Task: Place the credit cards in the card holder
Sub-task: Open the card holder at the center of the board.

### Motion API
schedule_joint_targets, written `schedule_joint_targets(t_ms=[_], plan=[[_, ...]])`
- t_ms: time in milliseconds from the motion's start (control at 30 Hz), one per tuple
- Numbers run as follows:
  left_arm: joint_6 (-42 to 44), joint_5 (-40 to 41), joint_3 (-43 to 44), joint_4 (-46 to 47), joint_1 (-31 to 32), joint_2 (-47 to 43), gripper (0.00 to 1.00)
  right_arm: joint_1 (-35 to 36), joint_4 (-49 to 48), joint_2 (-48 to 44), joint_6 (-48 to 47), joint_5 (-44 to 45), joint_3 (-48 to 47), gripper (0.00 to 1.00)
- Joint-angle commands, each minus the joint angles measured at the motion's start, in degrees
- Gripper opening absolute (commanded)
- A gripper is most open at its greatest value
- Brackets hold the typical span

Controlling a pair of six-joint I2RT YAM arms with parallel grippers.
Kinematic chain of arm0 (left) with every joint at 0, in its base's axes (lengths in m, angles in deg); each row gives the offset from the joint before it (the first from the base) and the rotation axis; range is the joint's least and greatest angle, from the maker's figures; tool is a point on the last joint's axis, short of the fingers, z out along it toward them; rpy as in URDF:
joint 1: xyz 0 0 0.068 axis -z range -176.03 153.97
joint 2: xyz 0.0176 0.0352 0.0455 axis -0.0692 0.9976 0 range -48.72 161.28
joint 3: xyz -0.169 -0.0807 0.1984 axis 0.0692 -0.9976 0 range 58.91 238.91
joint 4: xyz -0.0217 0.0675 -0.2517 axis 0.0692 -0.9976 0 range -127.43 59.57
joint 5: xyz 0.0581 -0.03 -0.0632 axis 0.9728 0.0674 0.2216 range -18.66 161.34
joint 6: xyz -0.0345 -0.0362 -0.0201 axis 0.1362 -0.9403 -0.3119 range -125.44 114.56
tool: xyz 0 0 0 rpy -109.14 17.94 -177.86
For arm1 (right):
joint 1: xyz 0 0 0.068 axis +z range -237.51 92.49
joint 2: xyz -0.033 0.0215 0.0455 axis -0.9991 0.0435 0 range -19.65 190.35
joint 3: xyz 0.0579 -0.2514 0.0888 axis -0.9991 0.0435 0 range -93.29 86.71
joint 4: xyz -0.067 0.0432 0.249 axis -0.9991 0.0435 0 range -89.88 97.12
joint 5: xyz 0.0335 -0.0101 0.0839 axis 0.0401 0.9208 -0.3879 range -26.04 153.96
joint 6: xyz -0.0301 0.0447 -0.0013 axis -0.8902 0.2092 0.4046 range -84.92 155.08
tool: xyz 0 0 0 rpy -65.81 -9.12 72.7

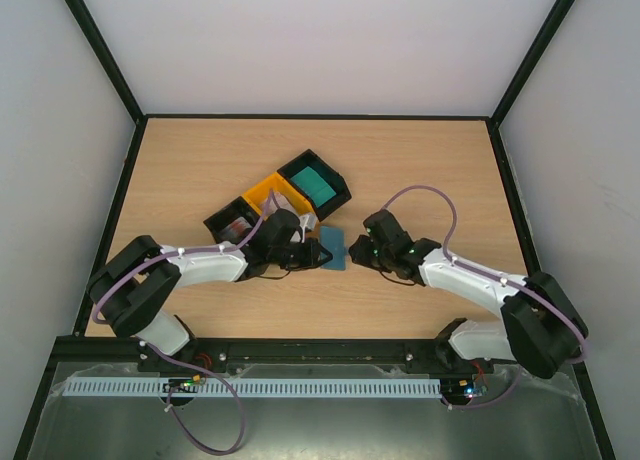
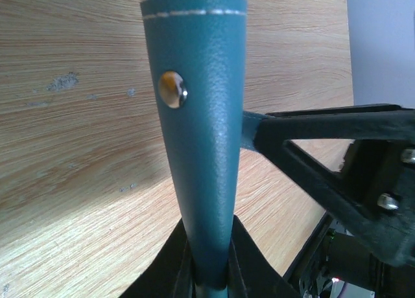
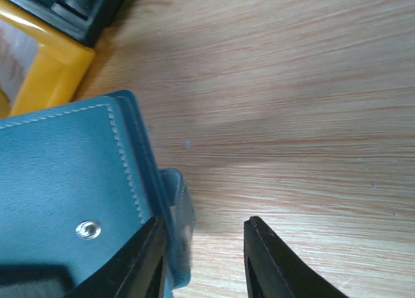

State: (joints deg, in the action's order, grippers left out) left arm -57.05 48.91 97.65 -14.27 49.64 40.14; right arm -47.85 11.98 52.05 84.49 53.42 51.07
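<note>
The card holder [image 1: 333, 247] sits a little toward the near edge from the middle of the table [image 1: 200, 160], raised on its edge between the two arms; in the left wrist view it stands as a narrow slate-blue wedge [image 2: 201, 149], white stitching across its top and a metal snap stud [image 2: 172, 89] at 10 o'clock on its face; the left gripper [image 1: 308, 253] comes in from 9 o'clock and is clamped narrow on the holder's lower end, both fingers [image 2: 175, 265] pressed against the leather; the right gripper [image 1: 366, 250] comes in from 3 o'clock with its jaws parted; in the right wrist view one finger [image 3: 146, 262] lies against the holder's stitched face [image 3: 58, 175], the other stands apart over bare wood, and the little tab [image 3: 178, 220] hangs in the gap [image 3: 204, 246] just beside the first finger, not pinched; a second stud [image 3: 88, 230] shows on that face

At 11 o'clock from the holder stands a yellow tray [image 1: 262, 192], nearly touching the left wrist; at 12 o'clock the far black tray [image 1: 340, 185] holds a teal stack [image 1: 316, 184]; at 10 o'clock the near black tray [image 1: 215, 223] holds something pale with red, perhaps the credit cards [image 1: 236, 227], too small to tell for sure
</note>
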Motion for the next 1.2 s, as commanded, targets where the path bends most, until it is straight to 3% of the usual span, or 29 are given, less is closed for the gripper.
schedule_joint_targets(t_ms=[0, 333, 500, 567, 667, 867, 1167], plan=[[0.1, -1.2, 1.5, 0.8, -0.3, -1.1, 0.02, 0.1, -3.3, 2.3, 1.7, 1.7, 0.9, 0.3], [-0.5, -1.7, 1.3, 0.8, -0.3, -1.0, 0.03, 0.1, -9.6, 7.0, 0.6, -1.8, 1.4, 0.24], [-0.5, -1.4, 1.2, 0.5, -0.3, -1.3, 0.04, 0.1, -11.5, 6.8, 1.4, -3.1, 2.7, 0.04], [-0.4, 0.3, 1.1, -1.2, -0.2, -1.8, 0.13, 0.1, -9.2, 5.6, 1.2, -1.7, 2.4, 0.02], [0.2, 3.6, 1.0, -5.2, -0.2, -1.9, 0.37, 0.0, -3.5, 3.6, 0.5, 0.5, 0.9, 0.02], [0.7, 5.1, -0.8, -7.5, -0.2, -2.0, 0.76, 0.1, 9.7, 4.8, -3.4, -0.9, -3.8, 0.02], [2.2, 5.0, 2.6, -12.9, -0.2, -2.7, 1.0, 0.0, 11.0, 0.6, -2.5, -8.1, -8.2, 0.02]])
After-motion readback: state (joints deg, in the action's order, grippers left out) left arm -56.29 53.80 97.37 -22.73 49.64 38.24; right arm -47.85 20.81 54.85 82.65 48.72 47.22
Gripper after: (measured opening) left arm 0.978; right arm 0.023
